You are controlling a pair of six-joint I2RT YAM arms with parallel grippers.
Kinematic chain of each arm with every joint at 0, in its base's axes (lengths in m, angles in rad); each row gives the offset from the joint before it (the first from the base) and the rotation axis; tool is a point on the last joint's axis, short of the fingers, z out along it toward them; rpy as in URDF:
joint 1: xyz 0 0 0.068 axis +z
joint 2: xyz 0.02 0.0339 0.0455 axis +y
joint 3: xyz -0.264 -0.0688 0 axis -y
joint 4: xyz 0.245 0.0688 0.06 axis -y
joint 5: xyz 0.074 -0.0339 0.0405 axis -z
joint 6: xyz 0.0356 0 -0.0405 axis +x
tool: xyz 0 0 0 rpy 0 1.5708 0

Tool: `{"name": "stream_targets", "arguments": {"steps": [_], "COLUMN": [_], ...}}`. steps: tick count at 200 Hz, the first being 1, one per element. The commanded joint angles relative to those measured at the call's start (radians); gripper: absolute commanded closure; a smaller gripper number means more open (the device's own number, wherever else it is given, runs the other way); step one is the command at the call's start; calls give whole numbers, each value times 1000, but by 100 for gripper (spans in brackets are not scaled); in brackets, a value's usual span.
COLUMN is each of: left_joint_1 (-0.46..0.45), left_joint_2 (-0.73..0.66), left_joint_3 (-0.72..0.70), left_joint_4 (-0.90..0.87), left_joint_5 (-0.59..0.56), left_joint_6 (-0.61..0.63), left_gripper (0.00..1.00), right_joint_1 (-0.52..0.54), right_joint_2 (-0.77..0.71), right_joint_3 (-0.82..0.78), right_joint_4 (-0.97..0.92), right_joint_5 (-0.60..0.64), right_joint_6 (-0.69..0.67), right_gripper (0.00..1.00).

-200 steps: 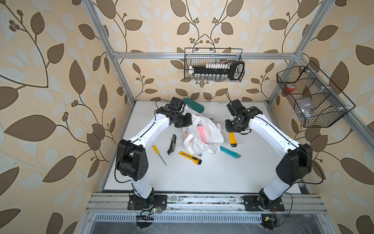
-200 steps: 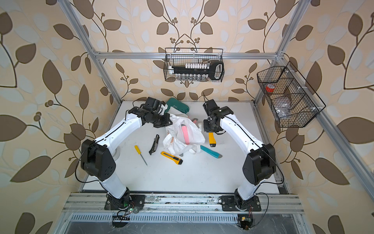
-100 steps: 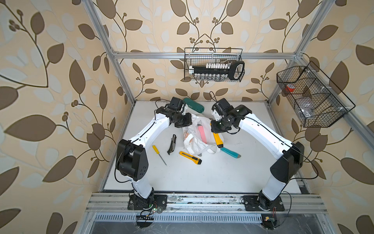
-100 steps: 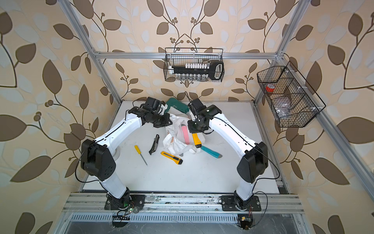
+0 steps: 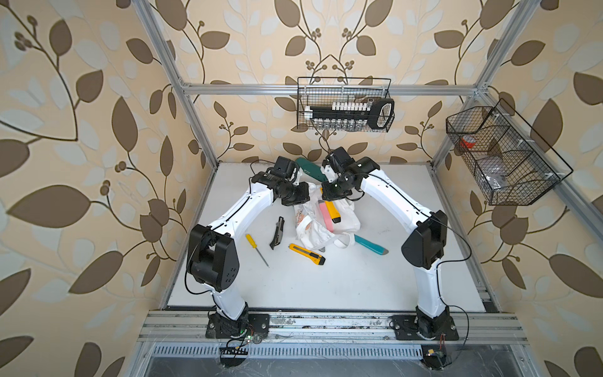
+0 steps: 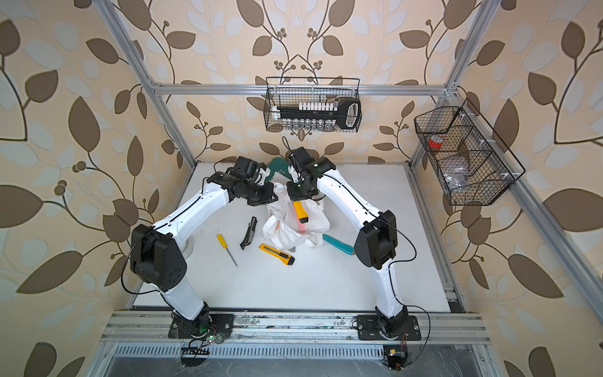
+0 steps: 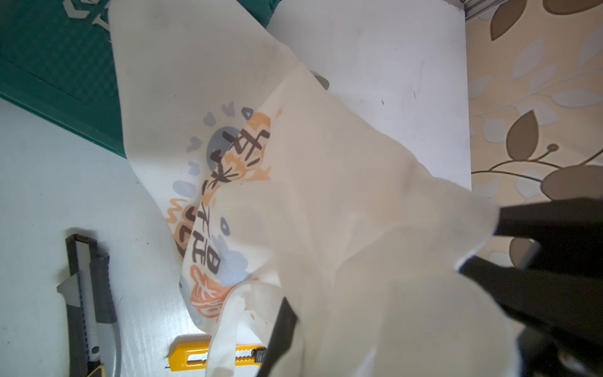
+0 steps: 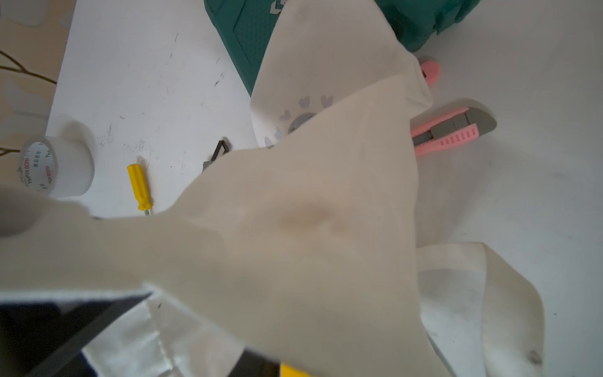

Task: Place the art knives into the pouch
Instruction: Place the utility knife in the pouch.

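White cloth at the rim of the pouch (image 5: 347,217) is pinched in the left tool (image 7: 483,243), which is clenched on the fabric and lifts it off the tabletop (image 5: 359,277). The right tool (image 5: 329,197) grasps the yellow art knife (image 5: 333,212) by its upper end, and the knife hangs in the mouth of the pouch, towards the far middle of the tabletop. By my reading the insertion step is in hand: the knife hangs within the bag's open mouth but is not yet let go. The next move is to open the right tool and let the knife drop into the bag. The left grip must not slacken, or the opening may collapse. Counted: one pouch and six cutters, namely the held knife, a pink cutter (image 5: 327,219) in the pouch, another pink one on the tabletop behind it, a yellow-and-black cutter (image 5: 306,254), a black cutter (image 5: 277,233) and a teal cutter (image 5: 370,245). Also one screwdriver (image 5: 250,240), one tape roll (image 8: 55,166) and one dark green case (image 5: 310,168).
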Motion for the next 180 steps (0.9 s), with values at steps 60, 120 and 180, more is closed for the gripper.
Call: {"name": "stream_targets", "arguments": {"steps": [60,120,180], "left_joint_1": [-12,-12,-12], "left_joint_2": [2,8,2], "left_joint_3": [14,19,20], "left_joint_4": [-13,-9,-9], "left_joint_5": [3,5,15], "left_joint_6": [15,14,15], "left_gripper": [100,100,100], "right_joint_1": [8,-107,-87], "right_joint_2": [-230,-670,-507], "right_joint_3": [-276,-913,-1014], "right_joint_4": [71,125,141], "right_joint_5": [117,218,175], "right_joint_6": [-50,83,51], "right_gripper": [43,41,38]}}
